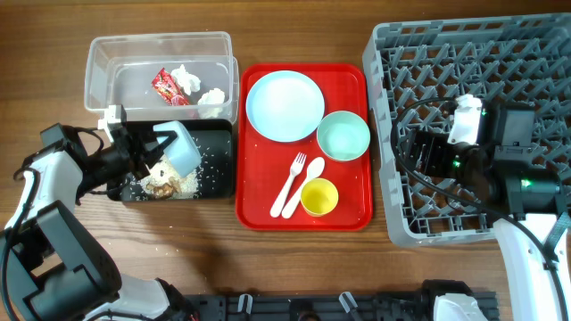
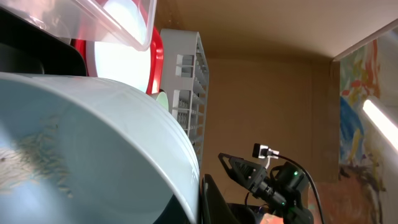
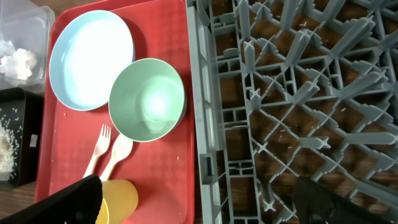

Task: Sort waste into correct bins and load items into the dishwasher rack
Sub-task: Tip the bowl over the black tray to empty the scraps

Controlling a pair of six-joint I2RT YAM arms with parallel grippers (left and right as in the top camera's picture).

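My left gripper (image 1: 157,144) is shut on the rim of the pale blue bowl (image 1: 183,147), tipped on its side over the black tray (image 1: 219,169). Brown food scraps with rice crumbs (image 1: 162,185) lie in that tray. In the left wrist view the bowl (image 2: 93,149) fills the lower left of the frame, with rice grains stuck inside. The clear tub (image 1: 98,67) holds the red wrapper (image 1: 167,86) and white tissues (image 1: 187,78). My right gripper (image 3: 202,205) is open and empty over the left edge of the grey rack (image 1: 535,53), which also shows in the right wrist view (image 3: 298,93).
The red serving tray (image 1: 348,209) carries the pale blue plate (image 1: 285,105), mint bowl (image 1: 343,135), yellow cup (image 1: 319,196), white fork (image 1: 290,183) and spoon (image 1: 305,183). The right wrist view shows the plate (image 3: 90,59), bowl (image 3: 147,99) and cup (image 3: 121,199).
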